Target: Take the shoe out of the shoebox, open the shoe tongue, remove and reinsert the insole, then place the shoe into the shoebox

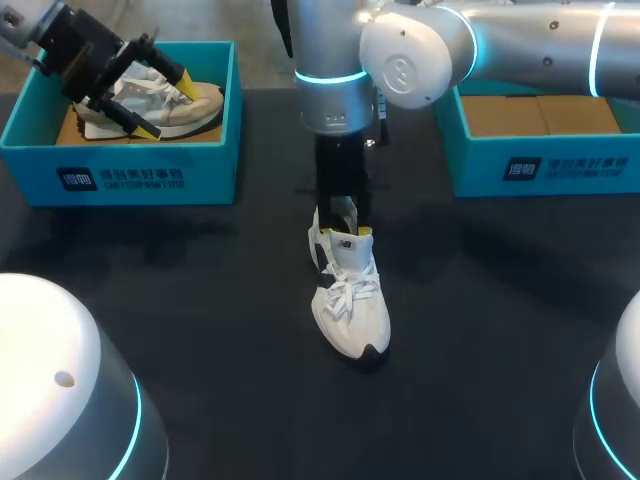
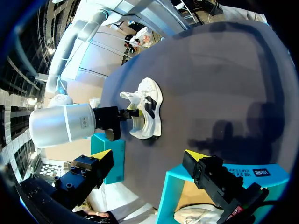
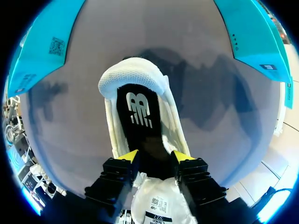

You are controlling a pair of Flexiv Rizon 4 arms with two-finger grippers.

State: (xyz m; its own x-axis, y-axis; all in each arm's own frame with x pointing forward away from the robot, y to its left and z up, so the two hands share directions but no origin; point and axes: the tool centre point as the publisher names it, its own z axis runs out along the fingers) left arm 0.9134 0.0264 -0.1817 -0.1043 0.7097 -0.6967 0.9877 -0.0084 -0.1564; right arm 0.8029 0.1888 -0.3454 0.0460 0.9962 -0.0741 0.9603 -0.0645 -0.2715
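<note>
The white lace-up sneaker (image 1: 350,300) is stood on the dark table (image 1: 200,300). At its mouth the right gripper (image 3: 158,156) is set, fingers (image 3: 130,157) spread, seemingly to keep the white tongue (image 3: 161,205) off the black insole (image 3: 140,116). Far from it, the left gripper (image 1: 160,105) is spread over a teal cardboard shoebox (image 1: 150,175).

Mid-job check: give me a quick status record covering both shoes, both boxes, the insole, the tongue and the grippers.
white shoe: upright on the table, between the two boxes
insole: black, lying inside the white shoe
tongue: pushed forward, under the right gripper
right gripper: open, tips in the shoe's opening over the insole, nothing clamped
left gripper: open, above the second shoe
second shoe: inside the left shoebox
right shoebox: no shoe visible in it
</note>
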